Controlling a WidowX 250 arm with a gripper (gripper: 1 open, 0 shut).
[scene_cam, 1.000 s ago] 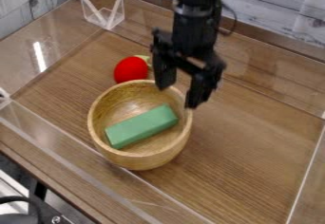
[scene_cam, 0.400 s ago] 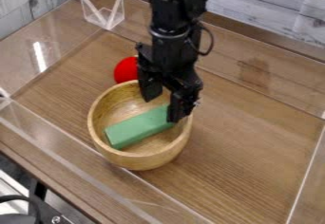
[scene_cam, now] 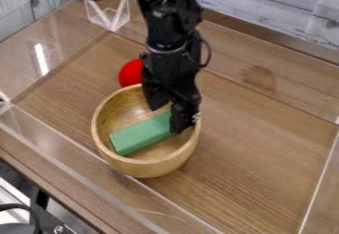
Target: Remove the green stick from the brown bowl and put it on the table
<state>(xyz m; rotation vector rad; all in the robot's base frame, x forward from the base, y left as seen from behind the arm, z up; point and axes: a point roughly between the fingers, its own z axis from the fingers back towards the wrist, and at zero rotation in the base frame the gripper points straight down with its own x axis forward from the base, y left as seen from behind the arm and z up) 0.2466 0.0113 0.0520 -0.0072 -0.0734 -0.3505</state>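
Green stick (scene_cam: 141,135) — lying in brown bowl (scene_cam: 111,147) | fingers (scene_cam: 169,107) — spreading wide over bowl, gripping 0 items | bowl resting on bench (scene_cam: 252,169)

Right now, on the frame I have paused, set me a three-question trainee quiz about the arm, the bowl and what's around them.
1. Multiple choice: what lies in the brown bowl? (a) the red fruit (b) the green stick (c) a spoon
2. True or false: the red fruit sits outside the bowl, past its far rim.
3. Fill in the blank: the gripper is over the bowl with its fingers ____ (open or shut).

Key: 1 b; 2 true; 3 open
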